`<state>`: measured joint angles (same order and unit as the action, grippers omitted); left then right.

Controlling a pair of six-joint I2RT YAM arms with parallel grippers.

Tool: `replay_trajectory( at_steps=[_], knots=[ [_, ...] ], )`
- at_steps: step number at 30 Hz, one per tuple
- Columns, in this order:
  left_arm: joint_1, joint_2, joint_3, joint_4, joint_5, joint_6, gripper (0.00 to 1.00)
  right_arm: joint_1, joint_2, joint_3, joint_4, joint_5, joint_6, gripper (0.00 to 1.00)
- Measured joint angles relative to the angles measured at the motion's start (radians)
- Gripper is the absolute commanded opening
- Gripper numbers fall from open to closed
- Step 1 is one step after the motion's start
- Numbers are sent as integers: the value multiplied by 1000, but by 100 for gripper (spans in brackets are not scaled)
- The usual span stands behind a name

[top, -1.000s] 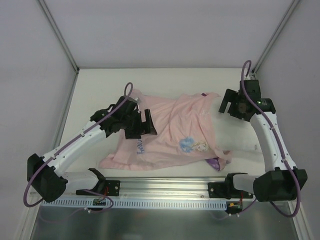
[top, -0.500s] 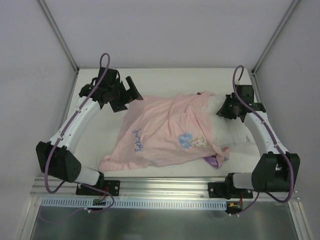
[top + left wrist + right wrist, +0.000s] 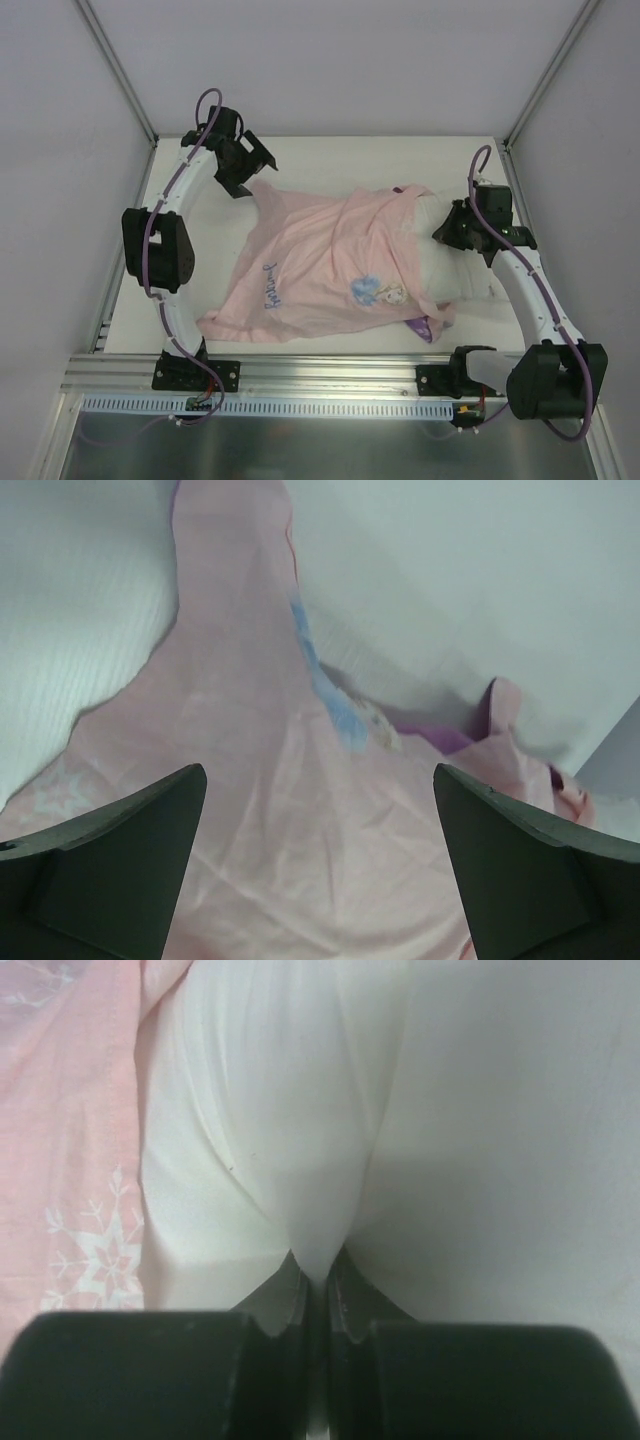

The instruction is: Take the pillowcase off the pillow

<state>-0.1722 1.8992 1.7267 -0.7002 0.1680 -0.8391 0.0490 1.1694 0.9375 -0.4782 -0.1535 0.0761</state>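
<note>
**White surface [image 3: 330, 160] and its load, viewed from above.**
A pillowcase [image 3: 320, 260] lies spread and creased across the middle, pale pink side up, with a cartoon figure and script lettering showing faintly; a purple patch shows at its near right corner. The white pillow [image 3: 455, 280] rests at the right, its left part under the pillowcase. The surface shows white along the far edge and left side.

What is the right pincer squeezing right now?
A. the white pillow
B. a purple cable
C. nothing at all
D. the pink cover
A: in the right wrist view the right pincer is closed on a fold of the white pillow, while the pink pillowcase lies off to one side.
</note>
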Motion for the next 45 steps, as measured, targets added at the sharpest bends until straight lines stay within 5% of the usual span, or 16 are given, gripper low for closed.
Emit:
replay_trajectory(
  at_steps=[8, 10, 14, 15, 23, 35, 45],
  knots=[
    [22, 179, 132, 2, -2, -65, 91, 27, -17, -13, -3, -29, 3, 1],
    [21, 210, 126, 2, 8, -69, 79, 27, -17, -13, -4, -34, 6, 1],
    [22, 253, 84, 2, 27, -59, 23, 27, -17, -13, -5, -33, 16, 1],
    [25, 256, 68, 2, 35, -44, 0, 27, -17, -12, -5, -28, 20, 1],
    [106, 134, -56, -32, 60, 68, 0, -38, -17, 33, -52, 7, 116, 1],
    [531, -325, -128, -122, 189, 128, 0, -383, -75, 113, -172, -78, 264, 1],
    [704, -360, -24, -249, 269, 135, 0, -469, -108, 113, -233, -227, 320, 1]
  ],
)
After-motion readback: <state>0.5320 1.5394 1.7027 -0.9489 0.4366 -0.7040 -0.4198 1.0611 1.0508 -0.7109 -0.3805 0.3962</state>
